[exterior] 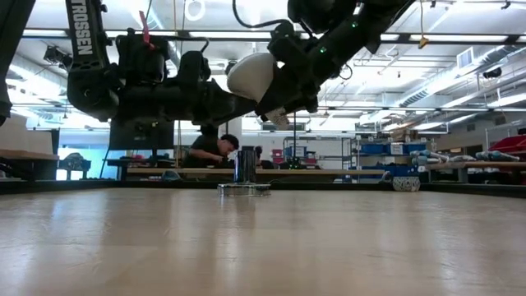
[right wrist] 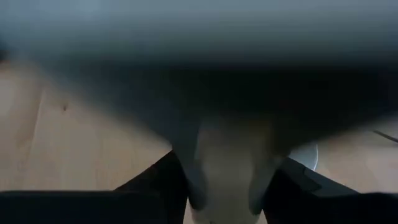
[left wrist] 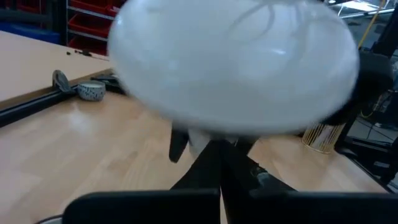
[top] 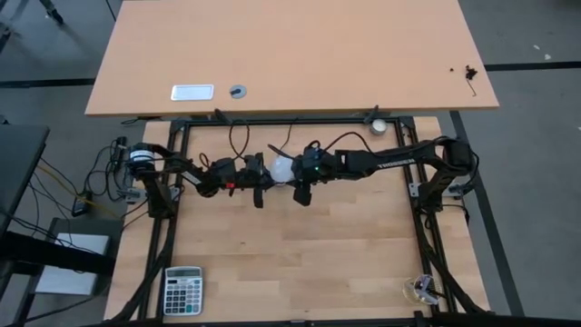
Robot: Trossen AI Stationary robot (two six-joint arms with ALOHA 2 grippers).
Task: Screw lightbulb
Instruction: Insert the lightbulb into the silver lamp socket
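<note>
Midair above the table, white lightbulb held between both arms. Left gripper closed tight at its narrow end; right gripper around the neck, grip impossible to tell. Beyond, metal socket on the wood; seated person far behind.

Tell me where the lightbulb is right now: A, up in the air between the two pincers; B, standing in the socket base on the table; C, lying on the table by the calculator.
A: the low view shows the lightbulb raised well above the table, between the two arms.
</note>
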